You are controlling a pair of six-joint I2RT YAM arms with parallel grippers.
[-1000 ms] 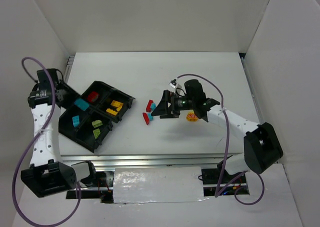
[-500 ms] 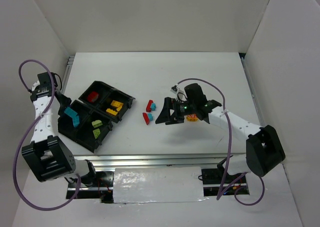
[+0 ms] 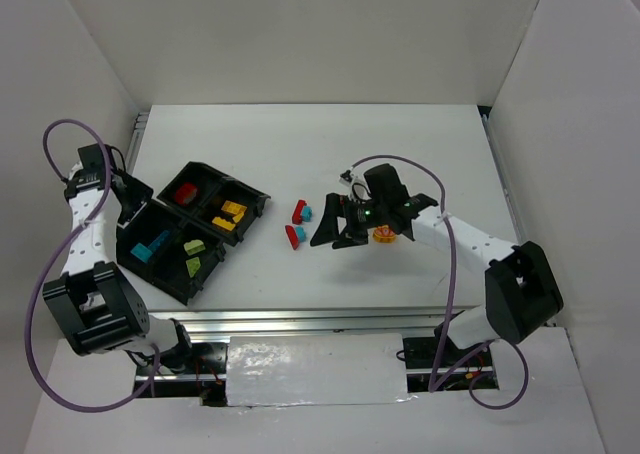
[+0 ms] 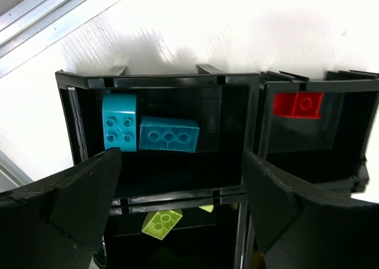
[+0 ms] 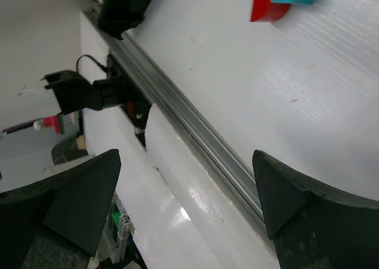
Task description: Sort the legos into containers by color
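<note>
The black tray (image 3: 228,178) has four compartments. Two cyan bricks (image 4: 118,121) (image 4: 169,134) lie in its left one, also seen from above (image 3: 152,246). A red brick (image 4: 298,105) lies in the far compartment, yellow bricks (image 3: 232,214) in the right one and green bricks (image 4: 161,223) in the near one. My left gripper (image 4: 180,156) hangs open over the cyan compartment, holding nothing. Two red-and-cyan brick pairs (image 3: 300,212) (image 3: 293,234) lie loose on the table. My right gripper (image 3: 333,239) stands open and empty just right of them. An orange brick (image 3: 382,236) lies beside the right arm.
The tray sits at the table's left side, angled like a diamond. White walls close in the table on three sides. A metal rail (image 5: 195,133) runs along the near edge, with cables and the arm bases below it.
My left gripper has opened, and the cyan brick it held now lies in the tray's left compartment. The right gripper has dropped slightly and stayed open.
</note>
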